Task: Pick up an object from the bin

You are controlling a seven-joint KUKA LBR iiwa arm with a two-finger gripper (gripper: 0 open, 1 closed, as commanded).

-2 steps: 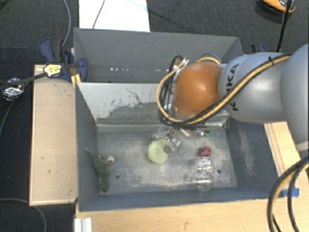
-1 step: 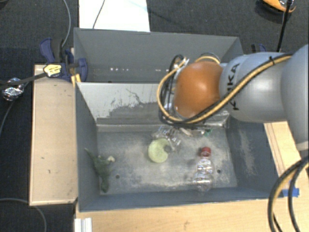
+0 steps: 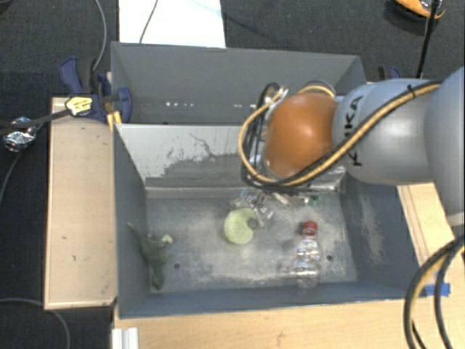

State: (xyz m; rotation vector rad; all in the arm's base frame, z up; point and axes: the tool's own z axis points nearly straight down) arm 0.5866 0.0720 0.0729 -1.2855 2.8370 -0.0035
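My gripper (image 3: 256, 211) hangs low over the middle of the bin floor, its metal fingers just above and to the right of a pale green ball (image 3: 238, 228). The fingertips touch or nearly touch the ball's upper right edge; nothing shows between them. To the right lies a small clear plastic bottle with a red cap (image 3: 306, 251), apart from the gripper.
A dark green toy figure (image 3: 153, 253) lies at the bin's front left corner. The arm and its orange dome cover the back right of the bin. Bare floor lies between the ball and the green toy.
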